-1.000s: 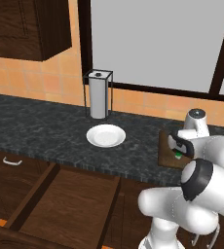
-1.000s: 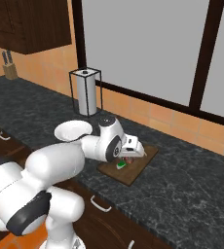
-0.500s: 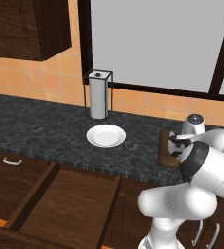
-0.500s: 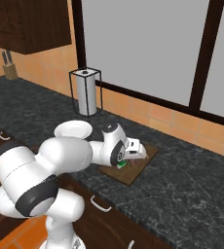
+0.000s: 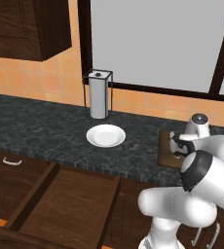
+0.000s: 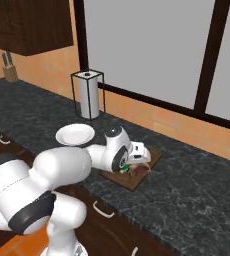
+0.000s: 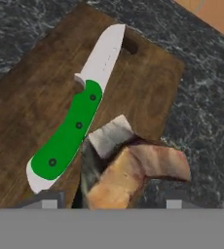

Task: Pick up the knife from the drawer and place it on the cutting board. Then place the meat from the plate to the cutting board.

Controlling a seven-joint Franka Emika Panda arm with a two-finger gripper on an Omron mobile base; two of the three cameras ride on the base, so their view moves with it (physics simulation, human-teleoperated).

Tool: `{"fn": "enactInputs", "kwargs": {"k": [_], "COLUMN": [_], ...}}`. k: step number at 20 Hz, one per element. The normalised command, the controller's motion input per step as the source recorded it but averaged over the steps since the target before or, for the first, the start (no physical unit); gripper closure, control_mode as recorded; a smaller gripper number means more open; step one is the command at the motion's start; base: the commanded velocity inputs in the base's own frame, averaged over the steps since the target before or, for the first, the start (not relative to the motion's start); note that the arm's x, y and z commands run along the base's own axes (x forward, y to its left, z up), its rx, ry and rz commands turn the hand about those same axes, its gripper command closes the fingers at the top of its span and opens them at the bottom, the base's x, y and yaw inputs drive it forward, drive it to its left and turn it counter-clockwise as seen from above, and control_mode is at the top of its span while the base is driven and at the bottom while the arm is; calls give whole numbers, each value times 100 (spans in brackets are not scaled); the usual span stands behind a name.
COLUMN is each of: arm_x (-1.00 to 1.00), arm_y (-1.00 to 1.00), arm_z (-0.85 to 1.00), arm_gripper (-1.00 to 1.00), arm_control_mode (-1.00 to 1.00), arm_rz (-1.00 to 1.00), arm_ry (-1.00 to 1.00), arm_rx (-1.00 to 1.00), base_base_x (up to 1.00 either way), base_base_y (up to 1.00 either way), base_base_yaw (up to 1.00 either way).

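Observation:
In the hand view the knife (image 7: 70,133), green-handled with a pale blade, lies flat on the dark wooden cutting board (image 7: 31,92). The meat (image 7: 128,175), a reddish-brown chunk, rests on the board beside the knife's handle. My gripper (image 7: 111,200) hangs just above the meat, jaws spread to either side of it, open. From the right base view the hand (image 6: 137,159) is low over the board (image 6: 154,156) with the meat (image 6: 137,170) under it. The white plate (image 5: 105,135) is bare on the counter. Below the counter's front edge the drawer (image 5: 70,204) stands pulled out.
A paper towel holder (image 5: 98,95) stands behind the plate against the tiled wall. A knife block (image 6: 8,71) sits far left on the counter. The open drawer juts out to the left of the base, beside a closed drawer front with a silver handle (image 5: 11,161).
The jaws have spread apart over the board, and the meat now lies on it between the fingertips. The arm's elbow has swung a little; the hand stayed above the board.

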Motion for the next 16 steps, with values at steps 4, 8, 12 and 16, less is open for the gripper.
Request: {"fn": "enactInputs", "kwargs": {"k": [4, 8, 12, 16], "arm_x": [-8, -38, -97, -90], "arm_y": [0, 0, 0, 23], "arm_z": [40, 63, 16, 16], "arm_gripper": [-100, -100, -100, -100], "arm_control_mode": [-100, -100, -100, -100], "arm_rz": [2, 3, 0, 0], "arm_ry": [0, 0, -5, -15], "arm_rx": [0, 0, 0, 0], "base_base_x": [0, 0, 0, 0], "base_base_y": [0, 0, 0, 0], "base_base_yaw": [0, 0, 0, 0]}}
